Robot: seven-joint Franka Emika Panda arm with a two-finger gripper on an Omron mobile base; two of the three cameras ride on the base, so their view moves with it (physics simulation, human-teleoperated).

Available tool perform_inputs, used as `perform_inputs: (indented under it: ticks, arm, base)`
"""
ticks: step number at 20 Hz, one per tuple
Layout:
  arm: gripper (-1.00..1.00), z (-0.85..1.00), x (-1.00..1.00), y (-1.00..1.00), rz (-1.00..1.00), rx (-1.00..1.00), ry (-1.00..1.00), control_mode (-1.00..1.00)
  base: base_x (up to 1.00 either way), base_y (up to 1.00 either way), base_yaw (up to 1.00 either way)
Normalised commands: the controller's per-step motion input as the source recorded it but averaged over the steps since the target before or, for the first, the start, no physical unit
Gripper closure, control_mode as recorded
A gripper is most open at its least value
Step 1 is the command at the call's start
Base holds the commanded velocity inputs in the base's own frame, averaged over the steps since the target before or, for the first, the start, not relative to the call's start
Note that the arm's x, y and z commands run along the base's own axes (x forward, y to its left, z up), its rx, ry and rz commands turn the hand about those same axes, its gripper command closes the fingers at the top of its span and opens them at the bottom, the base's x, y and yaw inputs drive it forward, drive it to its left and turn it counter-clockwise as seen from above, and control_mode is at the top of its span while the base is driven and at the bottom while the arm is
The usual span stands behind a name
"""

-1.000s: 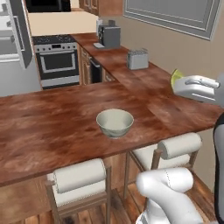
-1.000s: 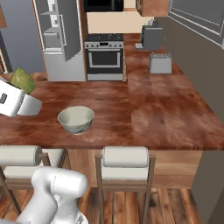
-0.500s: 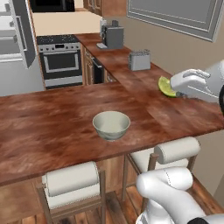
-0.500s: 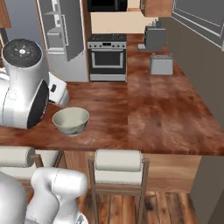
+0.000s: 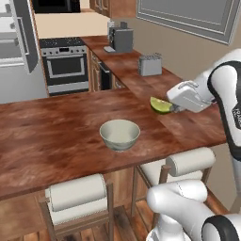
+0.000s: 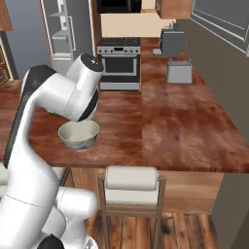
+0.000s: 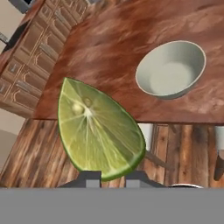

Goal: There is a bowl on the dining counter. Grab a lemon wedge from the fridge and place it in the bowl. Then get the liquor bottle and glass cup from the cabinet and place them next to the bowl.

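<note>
My gripper (image 5: 175, 108) is shut on a green-yellow lemon wedge (image 5: 160, 105), held above the dining counter (image 5: 56, 136) to the right of the bowl (image 5: 120, 134) and a little beyond it. In the hand view the lemon wedge (image 7: 98, 131) stands large between the dark fingertips (image 7: 89, 177) of the gripper (image 7: 111, 177), and the empty pale bowl (image 7: 171, 69) lies beyond it to the upper right. In the right base view my arm's white wrist hangs just above the bowl (image 6: 79, 134). The liquor bottle and glass cup are out of view.
A toaster (image 5: 149, 65) and a coffee machine (image 5: 121, 38) stand on the side counter at the back right. A stove (image 5: 65, 66) and a grey fridge (image 5: 16, 52) are at the far wall. Two cushioned stools (image 5: 77, 197) stand under the counter's near edge.
The arm has carried the lemon wedge left and lower, from the right edge of the counter toward the bowl. The bowl has stayed where it was.
</note>
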Motion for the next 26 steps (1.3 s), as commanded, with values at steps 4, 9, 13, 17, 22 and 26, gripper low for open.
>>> perform_inputs:
  ticks: [4,9,13,17,22,26]
  arm:
    - [1.0,-0.44,0.67,0.2,0.22,0.0,0.03,-1.0]
    - [1.0,-0.48,0.9,0.46,0.16,0.0,0.09,-1.0]
    - [1.0,-0.53,0.89,0.37,0.1,0.0,0.12,-1.0]
    - [1.0,-0.48,0.39,0.01,0.0,0.0,-0.01,-1.0]
    - [1.0,-0.54,0.33,0.0,0.0,-0.03,-0.05,-1.0]
    - [1.0,-0.53,0.4,0.09,0.0,-0.04,0.0,-1.0]
  base:
    - [0.0,0.0,0.0]
    - [0.0,0.0,0.0]
    - [0.0,0.0,0.0]
    - [0.0,0.0,0.0]
    - [0.0,0.0,0.0]
    - [0.0,0.0,0.0]
